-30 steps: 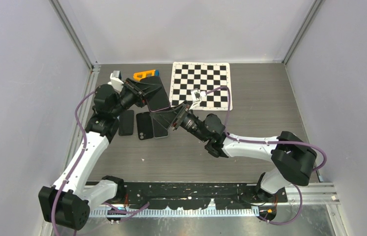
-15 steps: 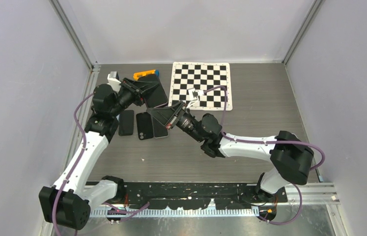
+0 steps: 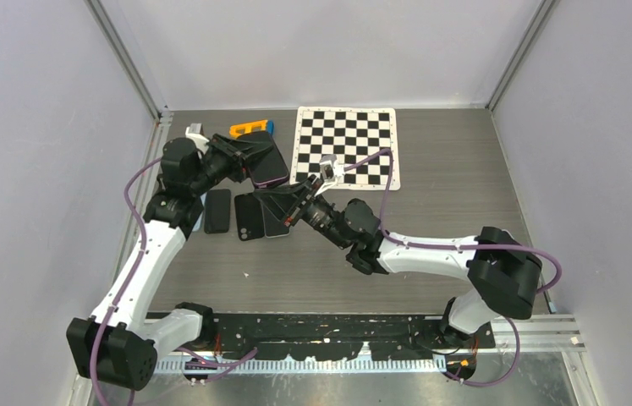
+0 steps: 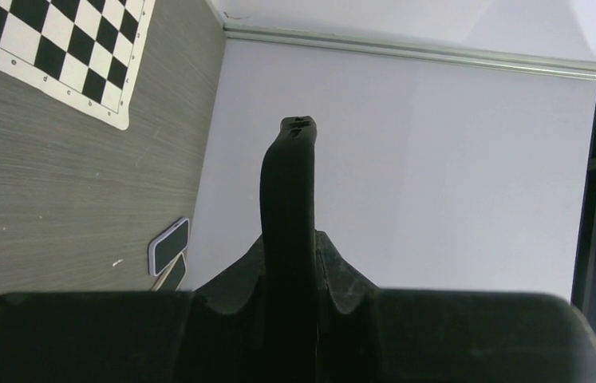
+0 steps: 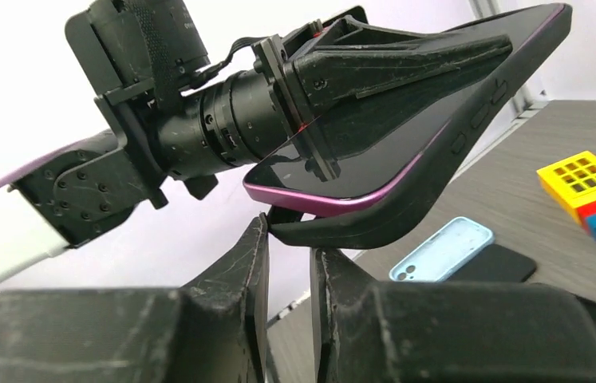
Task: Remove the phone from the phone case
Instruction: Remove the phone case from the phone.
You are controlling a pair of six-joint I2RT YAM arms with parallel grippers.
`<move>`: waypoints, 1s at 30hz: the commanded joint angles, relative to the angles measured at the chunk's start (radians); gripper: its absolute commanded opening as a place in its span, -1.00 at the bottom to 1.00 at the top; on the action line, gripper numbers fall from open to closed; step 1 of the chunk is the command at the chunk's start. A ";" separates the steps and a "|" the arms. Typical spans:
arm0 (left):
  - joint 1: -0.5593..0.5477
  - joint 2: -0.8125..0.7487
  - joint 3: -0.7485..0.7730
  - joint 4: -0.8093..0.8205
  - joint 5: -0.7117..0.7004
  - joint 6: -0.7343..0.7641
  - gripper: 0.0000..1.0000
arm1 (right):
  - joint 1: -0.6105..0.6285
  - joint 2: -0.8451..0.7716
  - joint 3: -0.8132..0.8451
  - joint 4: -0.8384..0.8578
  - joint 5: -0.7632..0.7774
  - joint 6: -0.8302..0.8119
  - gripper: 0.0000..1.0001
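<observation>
Two grips | left fingers (image 5: 390, 60) clenched across phone (image 5: 358, 163), aloft over counter (image 3: 447, 194) at 10 o'clock | right fingers (image 5: 242, 271) nipped on case (image 5: 406, 203) corner lip, sagging off phone's purple edge | we judge: phone stiff, slick, breakable; case rubbery, stretchy | we'd clamp flat faces, peel corners.

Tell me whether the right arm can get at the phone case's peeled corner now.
Probably yes: the right gripper is already closed on that corner of the phone case, and the left gripper clamps the phone farther up, clear of it.
</observation>
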 commanded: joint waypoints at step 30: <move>0.037 0.027 0.107 0.039 0.363 0.289 -1.00 | -0.263 -0.319 -0.071 -0.353 -0.542 0.230 0.34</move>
